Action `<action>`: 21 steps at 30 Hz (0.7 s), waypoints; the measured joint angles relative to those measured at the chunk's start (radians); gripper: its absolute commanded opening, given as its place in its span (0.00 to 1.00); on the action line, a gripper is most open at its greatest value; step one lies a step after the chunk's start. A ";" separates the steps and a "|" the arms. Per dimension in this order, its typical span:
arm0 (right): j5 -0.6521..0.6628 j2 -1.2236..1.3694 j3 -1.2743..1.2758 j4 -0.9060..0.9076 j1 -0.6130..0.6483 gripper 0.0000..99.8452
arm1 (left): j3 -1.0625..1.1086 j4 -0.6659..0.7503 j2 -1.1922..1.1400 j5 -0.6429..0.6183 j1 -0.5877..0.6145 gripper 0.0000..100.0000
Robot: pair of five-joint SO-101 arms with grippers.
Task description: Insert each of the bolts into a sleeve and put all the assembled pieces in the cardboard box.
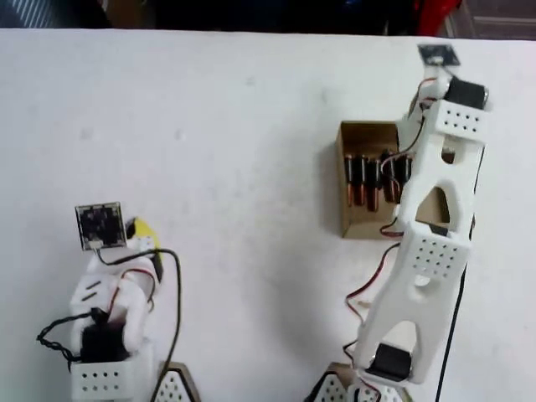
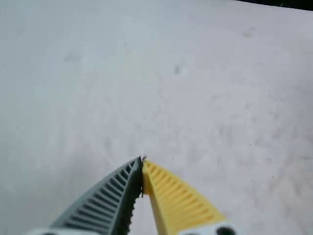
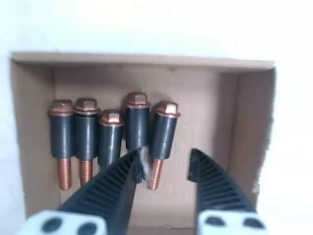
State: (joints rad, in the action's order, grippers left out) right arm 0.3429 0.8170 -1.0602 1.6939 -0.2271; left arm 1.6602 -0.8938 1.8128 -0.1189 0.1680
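On the white counter (image 1: 234, 126), the cardboard box (image 3: 244, 122) holds five sleeved bolts (image 3: 110, 142) side by side: stiff, smooth, probably light, best pinched across the dark sleeve (image 3: 164, 134). The right tool (image 3: 166, 156) hangs spread and empty over them; the left tool (image 2: 142, 166) is pressed together, well apart.

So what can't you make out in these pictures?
1. High view: the right arm covers part of the cardboard box, so the assembled pieces there can't be counted.
2. Right wrist view: the right tool hides the threaded ends of two assembled pieces.
3. High view: the left tool is mostly hidden under its own arm.
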 measured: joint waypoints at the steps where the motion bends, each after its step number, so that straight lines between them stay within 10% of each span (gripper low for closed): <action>1: 0.000 0.000 -0.032 0.014 0.003 0.01 | 0.000 0.000 0.000 0.000 0.000 0.02; 21: -0.141 -0.649 -0.095 0.028 0.069 0.03 | 0.031 -0.077 0.000 0.092 -0.061 0.02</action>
State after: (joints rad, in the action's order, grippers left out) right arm 0.2018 0.1680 -1.1554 1.7215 -0.1580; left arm 1.6909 -0.9705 1.8128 -0.0269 0.1066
